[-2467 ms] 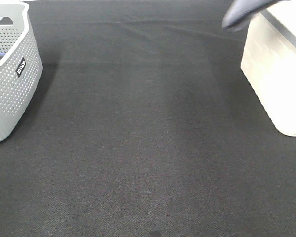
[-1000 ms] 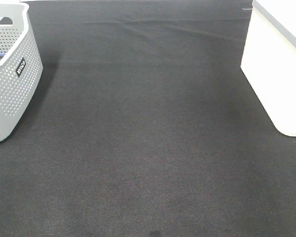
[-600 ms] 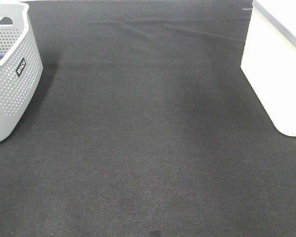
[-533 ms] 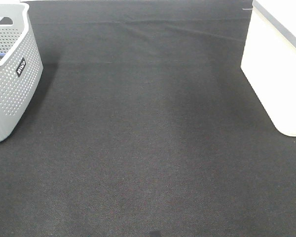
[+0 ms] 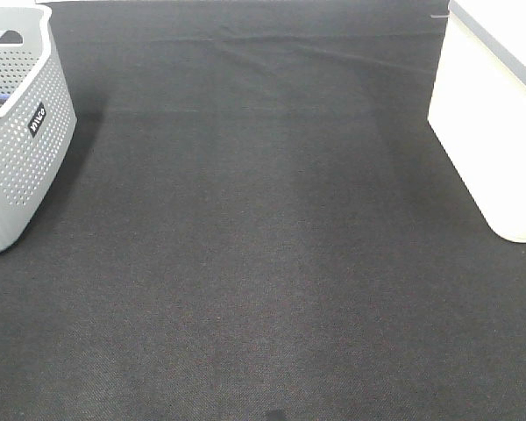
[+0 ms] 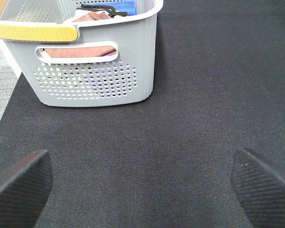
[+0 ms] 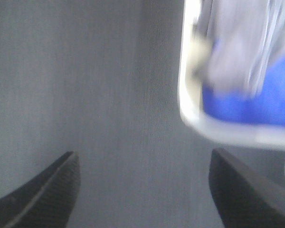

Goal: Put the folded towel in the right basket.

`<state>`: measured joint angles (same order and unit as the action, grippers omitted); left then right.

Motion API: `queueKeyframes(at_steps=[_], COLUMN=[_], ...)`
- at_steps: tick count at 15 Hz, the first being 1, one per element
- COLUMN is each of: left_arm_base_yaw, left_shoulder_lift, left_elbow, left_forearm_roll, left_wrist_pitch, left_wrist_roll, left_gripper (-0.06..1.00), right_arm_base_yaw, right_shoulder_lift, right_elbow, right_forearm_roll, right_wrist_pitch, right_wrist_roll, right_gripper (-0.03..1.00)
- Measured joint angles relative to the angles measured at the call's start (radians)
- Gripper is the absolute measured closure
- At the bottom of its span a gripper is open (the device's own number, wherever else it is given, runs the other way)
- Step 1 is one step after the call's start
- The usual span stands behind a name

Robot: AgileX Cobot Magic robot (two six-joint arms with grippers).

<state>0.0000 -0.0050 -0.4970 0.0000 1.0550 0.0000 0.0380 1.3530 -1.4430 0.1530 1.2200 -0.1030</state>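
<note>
— Where is the folded towel (image 7: 256, 102)?
— Your right wrist view shows it as blurred grey cloth inside the right basket (image 5: 495, 132), at the table's (image 5: 263, 246) right edge.
— And your grippers?
— Your right gripper (image 7: 142, 161) is spread wide, holding nothing. Your left gripper (image 6: 140, 156) is likewise spread, near the grey basket (image 6: 95, 71) at the left edge.

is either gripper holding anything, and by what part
Nothing is held: left gripper and right gripper are both open, only mat between the jaws.
</note>
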Motion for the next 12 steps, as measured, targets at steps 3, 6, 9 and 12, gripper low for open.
queueKeyframes(at_steps=[3,6,9,12], left_arm_base_yaw=[0.000,0.000,0.000,0.000], left_shoulder_lift=[0.000,0.000,0.000,0.000], left_elbow=[0.000,0.000,0.000,0.000], left_forearm_roll=[0.000,0.000,0.000,0.000], left_wrist_pitch=[0.000,0.000,0.000,0.000], left_wrist_roll=[0.000,0.000,0.000,0.000], left_gripper=[-0.03,-0.03,-0.03,-0.03], right_arm_base_yaw=[0.000,0.000,0.000,0.000], right_shoulder_lift=[-0.207,-0.436,-0.661,-0.870], right_elbow=[0.272,0.550,0.766,0.908], right_forearm_roll=[-0.004,-0.004,-0.004,-0.004], right_wrist_pitch=[0.000,0.000,-0.035,-0.116], right_wrist_roll=[0.000,0.001,0.001,-0.001], right_gripper=[0.25,0.25,0.25,0.25])
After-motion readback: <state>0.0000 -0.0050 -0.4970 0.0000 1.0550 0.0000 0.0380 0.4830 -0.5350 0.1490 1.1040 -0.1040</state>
